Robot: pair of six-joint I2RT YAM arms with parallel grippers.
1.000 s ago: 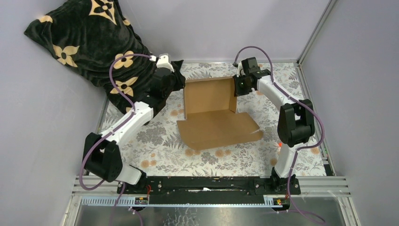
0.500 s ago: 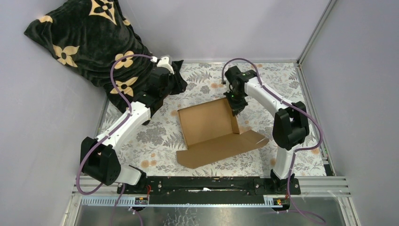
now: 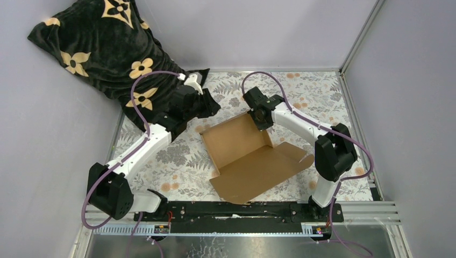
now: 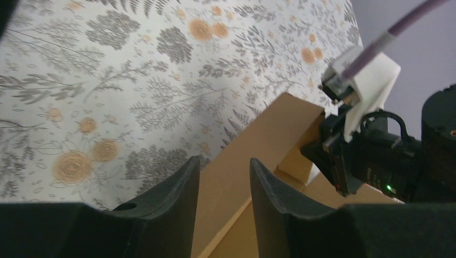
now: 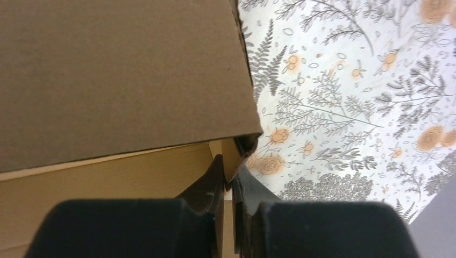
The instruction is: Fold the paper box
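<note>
The paper box [image 3: 242, 145] is a brown cardboard sheet lying partly folded in the middle of the table, with one panel raised and a wide panel flat towards the near edge. My right gripper [image 3: 263, 121] is at the raised panel's right end. In the right wrist view it [image 5: 230, 171] is shut on a thin side flap of the box [image 5: 118, 70]. My left gripper [image 3: 211, 110] hovers by the box's far left corner. In the left wrist view it [image 4: 223, 167] is open and empty, with the box's edge [image 4: 269, 134] showing between its fingers.
A black blanket with tan flowers [image 3: 102, 43] is bunched in the far left corner, right behind my left arm. The table has a floral cloth [image 3: 177, 156] and a metal frame post [image 3: 357, 37] at the far right. My right wrist [image 4: 376, 156] shows in the left wrist view.
My right gripper has pulled the box nearer, turning it. My left gripper has moved right, towards the box's far left corner.
</note>
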